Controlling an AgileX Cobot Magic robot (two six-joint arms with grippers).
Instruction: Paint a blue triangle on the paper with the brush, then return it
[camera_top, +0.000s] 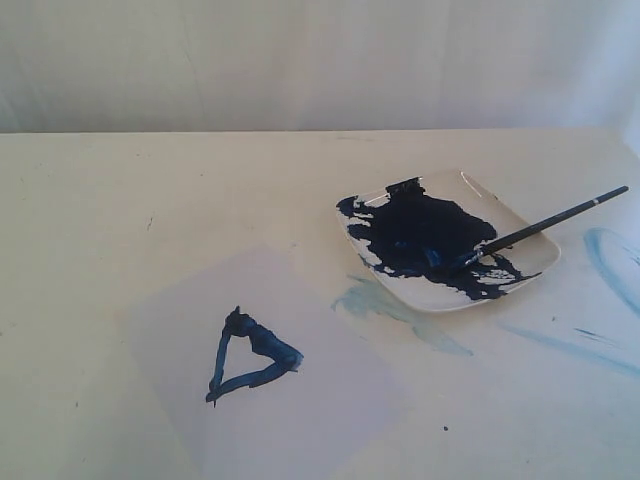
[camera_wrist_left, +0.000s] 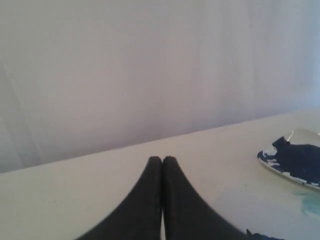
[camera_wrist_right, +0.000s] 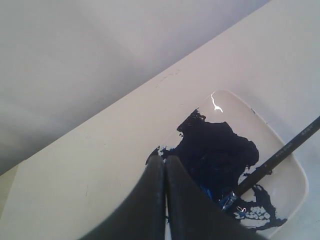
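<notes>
A rough dark-blue triangle (camera_top: 250, 357) is painted on the pale paper (camera_top: 330, 410) at the front left of the table. The black brush (camera_top: 548, 226) lies with its tip in the dark paint on the white plate (camera_top: 520, 270), its handle sticking out past the plate's right rim; the brush (camera_wrist_right: 282, 154) shows in the right wrist view too. No gripper appears in the exterior view. My left gripper (camera_wrist_left: 162, 159) is shut and empty above bare table. My right gripper (camera_wrist_right: 165, 158) is shut and empty, held up in front of the plate (camera_wrist_right: 290, 195), apart from the brush.
A big dark-blue paint blotch (camera_top: 425, 232) covers most of the plate. Pale blue smears (camera_top: 390, 305) mark the table beside the plate and at the right edge (camera_top: 610, 262). A white backdrop stands behind the table's far edge.
</notes>
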